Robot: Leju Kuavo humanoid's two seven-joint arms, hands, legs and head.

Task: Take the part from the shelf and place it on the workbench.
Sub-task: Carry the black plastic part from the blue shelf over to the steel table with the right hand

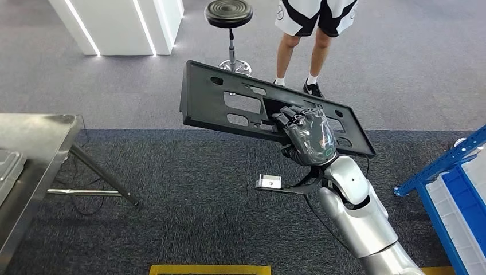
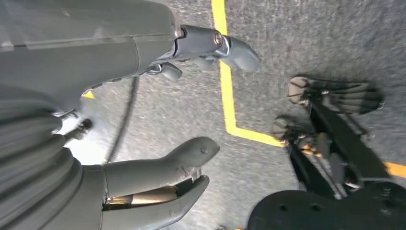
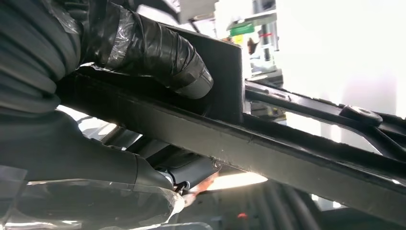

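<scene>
A long flat black plastic panel (image 1: 229,100) with several cut-outs hangs in the air over the carpet, tilted down to the right. My right hand (image 1: 308,133), wrapped in clear film, grips it near its middle. In the right wrist view the thumb (image 3: 158,52) presses on one face of the panel's black edge (image 3: 268,148) and the fingers (image 3: 86,163) curl under the other. My left hand (image 2: 143,120) hangs above the grey floor with its fingers apart and nothing in it.
A steel workbench (image 1: 34,149) stands at the left edge with a grey tray (image 1: 7,172) on it. A blue shelf frame with white bins (image 1: 458,189) is at the right. A person's legs (image 1: 301,51) and a black stool (image 1: 229,23) stand behind the panel. Yellow floor tape (image 1: 209,269) lies near me.
</scene>
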